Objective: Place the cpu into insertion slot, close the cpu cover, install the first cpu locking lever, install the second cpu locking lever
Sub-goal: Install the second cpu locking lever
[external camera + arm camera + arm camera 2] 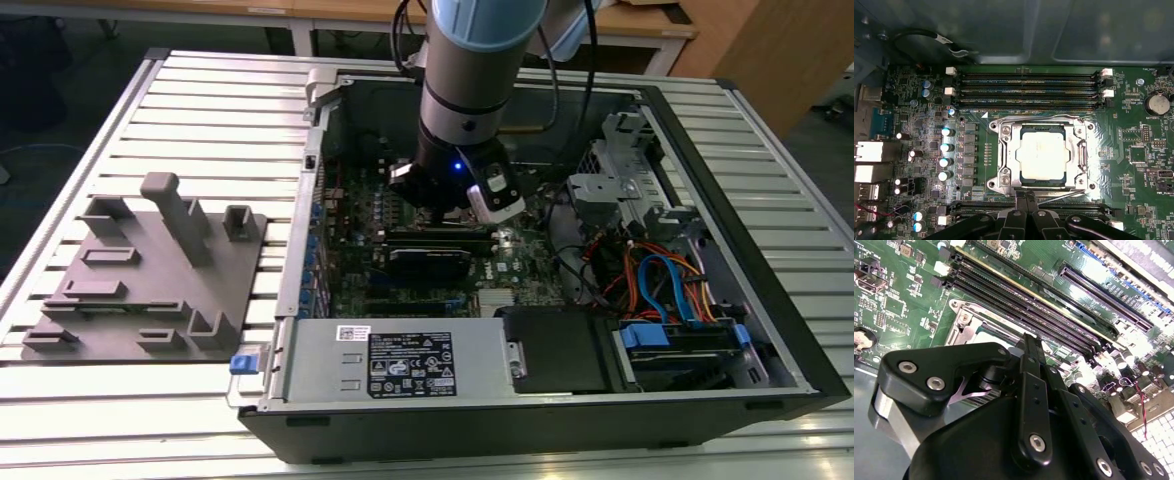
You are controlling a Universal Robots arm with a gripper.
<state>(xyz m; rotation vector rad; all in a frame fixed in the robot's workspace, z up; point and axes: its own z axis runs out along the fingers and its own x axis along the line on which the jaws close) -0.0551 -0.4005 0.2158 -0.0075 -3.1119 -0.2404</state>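
— Closest to the lens?
— The black metal two-finger gripper (1026, 197); in both wrist views its fingers are pressed together, pinching nothing, tips just beside the socket's edge.
— The surface and the room?
— A ribbed white metal table (200, 100) carries the open black computer case (747, 240); wooden desks (641, 40) stand behind.
— The chip?
— The small square silvery-grey cpu (1045, 155) lies flat in the silver-rimmed square insertion slot (1004, 156) on the green motherboard (1134, 125), with the thin silvery cpu cover frame (1081, 155) down around it.
— Around it?
— Long black memory slots (1026, 90) on either side. A grey moulded fixture tray (147, 275) sits towards the exterior view's left. The arm (467, 90) hides the socket there.
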